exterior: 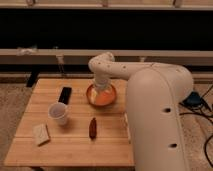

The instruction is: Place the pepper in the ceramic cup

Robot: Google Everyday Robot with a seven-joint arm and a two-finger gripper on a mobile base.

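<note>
The pepper [92, 127], a small dark reddish-brown pod, lies on the wooden table [75, 150] near its front middle. The ceramic cup [58, 113], white and tapered, stands upright to the pepper's left, a short gap away. My gripper [100, 87] is at the end of the white arm and hangs over the orange bowl [102, 97], behind the pepper and to the right of the cup. It touches neither the pepper nor the cup.
A black flat slab [64, 94] lies behind the cup. A beige block [41, 134] lies at the front left. A rail bracket shows behind the table's back edge. My large white body [160, 120] covers the table's right side.
</note>
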